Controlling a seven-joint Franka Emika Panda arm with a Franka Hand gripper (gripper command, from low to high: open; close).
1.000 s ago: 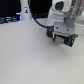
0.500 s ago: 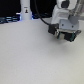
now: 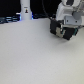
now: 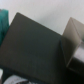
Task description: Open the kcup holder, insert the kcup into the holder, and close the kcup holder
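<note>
Arm's base: tall white column with a dark marking (image 3: 25, 8), upright beyond the far edge of the table, toward the exterior view's left; a blue glint at its base.
Table: pale, plain surface (image 3: 35, 55) filling most of the exterior view.
Holder: black boxy unit (image 3: 61, 29) at the far edge, toward the exterior view's right, largely covered by the arm. Drawer fronts and handles too blurred to make out; cannot tell whether a drawer is open.
Holder, wrist view: broad dark flat panel (image 4: 32, 47) across the middle of the picture, matte, with one straight edge against the pale table. Probably the top of the unit; no pod slots show.
Kcup: not identifiable in either view. A teal-green patch (image 4: 3, 20) sits at the picture's edge beside the dark panel; too cropped to say what it is.
Arm: white Panda links (image 3: 67, 10) come down from the far right corner over the holder.
Gripper: (image 3: 64, 27) low on the holder, at or just above its top; contact not resolvable. Finger spacing lost against the black box, so cannot tell how far open, nor whether anything is held.
Exterior only: arm's base, arm, holder's place on the table.
Wrist only: holder surface close up.
</note>
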